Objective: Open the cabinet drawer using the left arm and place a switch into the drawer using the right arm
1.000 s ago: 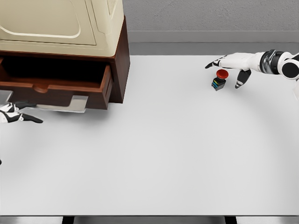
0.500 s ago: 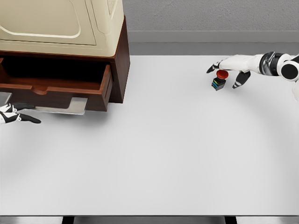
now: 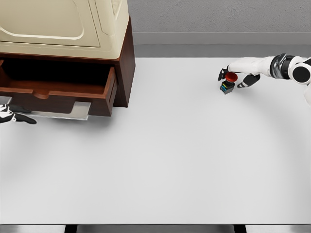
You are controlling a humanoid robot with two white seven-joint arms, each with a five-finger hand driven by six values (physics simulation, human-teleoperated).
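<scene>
On the desk, far right: switch, upright, red cap up; right hand arched over it, fingers curling round, not yet clasped; drawer pulled out, ready to receive; left hand at left edge, grip unclear.
</scene>
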